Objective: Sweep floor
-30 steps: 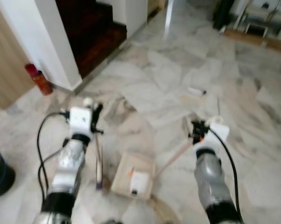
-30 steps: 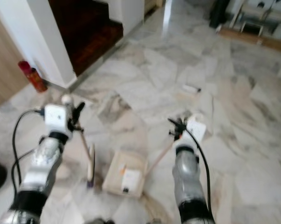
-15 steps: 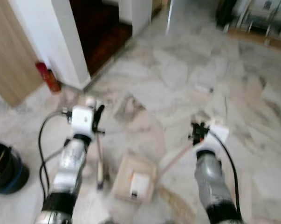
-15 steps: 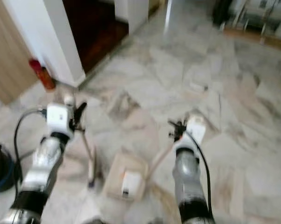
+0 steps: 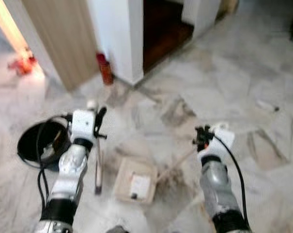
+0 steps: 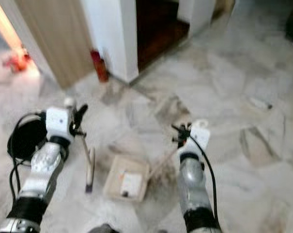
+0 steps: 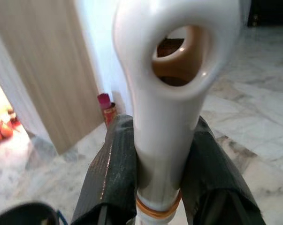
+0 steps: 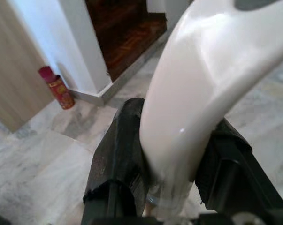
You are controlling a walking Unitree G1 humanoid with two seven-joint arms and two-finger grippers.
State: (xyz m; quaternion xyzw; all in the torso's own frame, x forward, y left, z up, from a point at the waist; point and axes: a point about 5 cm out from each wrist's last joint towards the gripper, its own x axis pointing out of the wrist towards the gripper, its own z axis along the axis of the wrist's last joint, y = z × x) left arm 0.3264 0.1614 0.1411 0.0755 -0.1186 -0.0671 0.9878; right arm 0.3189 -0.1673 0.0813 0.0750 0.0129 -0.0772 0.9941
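Note:
My left gripper (image 5: pixel 98 125) is shut on the white, looped top of a broom handle (image 7: pixel 172 93), which sits clamped between its black fingers (image 7: pixel 110 173). The thin broom stick (image 5: pixel 98 167) runs down to the marble floor, left of a beige dustpan (image 5: pixel 134 181). That dustpan lies flat on the floor between my arms. Its long handle rises to my right gripper (image 5: pixel 201 138), which is shut on the white grip (image 8: pixel 193 108) between its fingers (image 8: pixel 118 154).
A black bin (image 5: pixel 38 144) stands on the floor at my left. A red can (image 5: pixel 105 69) stands by the white pillar (image 5: pixel 116 34), beside a wooden panel (image 5: pixel 63 34) and a dark stairway (image 5: pixel 163 29). A small scrap (image 5: pixel 267 104) lies far right on open marble.
The camera has swung left, so the whole scene has shifted right and the black bin has come into view. Both grippers keep the same hold on their handles.

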